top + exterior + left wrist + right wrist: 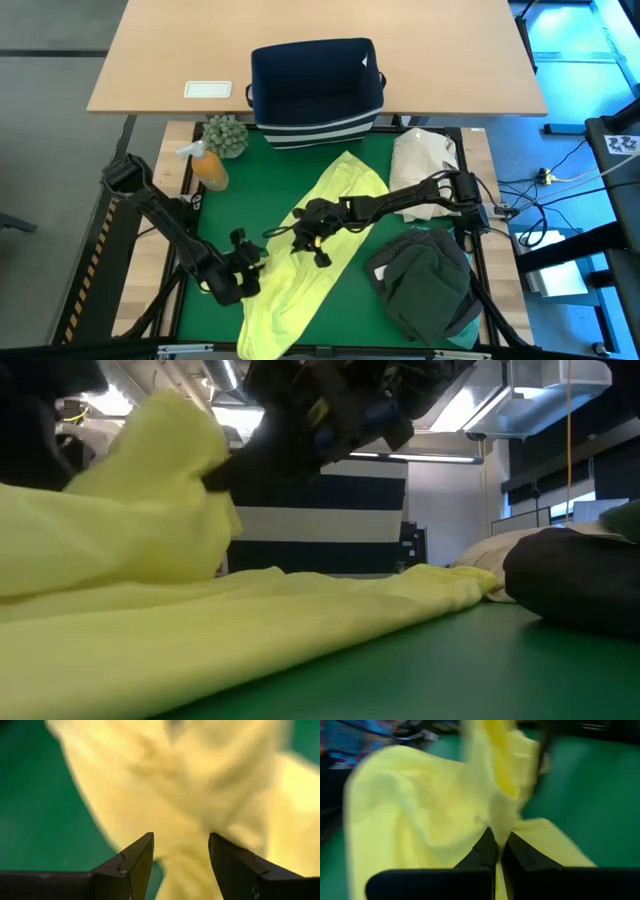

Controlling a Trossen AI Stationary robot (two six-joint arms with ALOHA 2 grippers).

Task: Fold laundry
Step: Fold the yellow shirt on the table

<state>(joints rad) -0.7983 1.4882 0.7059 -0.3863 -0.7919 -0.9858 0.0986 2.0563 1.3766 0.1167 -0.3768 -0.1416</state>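
The bright yellow-green shirt (315,245) lies spread in a long slanting band on the green mat (215,225), from the mat's far middle to its near edge. My right gripper (312,238) reaches in from the right and is shut on the shirt near its middle. The low view shows a bunch of the cloth (165,480) raised above the rest. My left gripper (248,268) stands open at the shirt's left edge. In the left wrist view a bunched ridge of the shirt (185,870) runs between its fingertips (181,855). My right gripper pinches a gathered fold of the shirt (496,822) between its two fingers, slanting down from the table's right side. The pinched cloth is raised off the mat while the shirt's two ends lie flat. One layer or several, I cannot tell. My left gripper: I cannot tell whether its open fingers touch the cloth.
A navy bin with a striped base (315,85) stands at the mat's far edge. A cream cloth bundle (425,165) lies far right, and a dark garment pile (425,285) near right. An orange bottle (208,168) and a small plant (225,135) stand far left.
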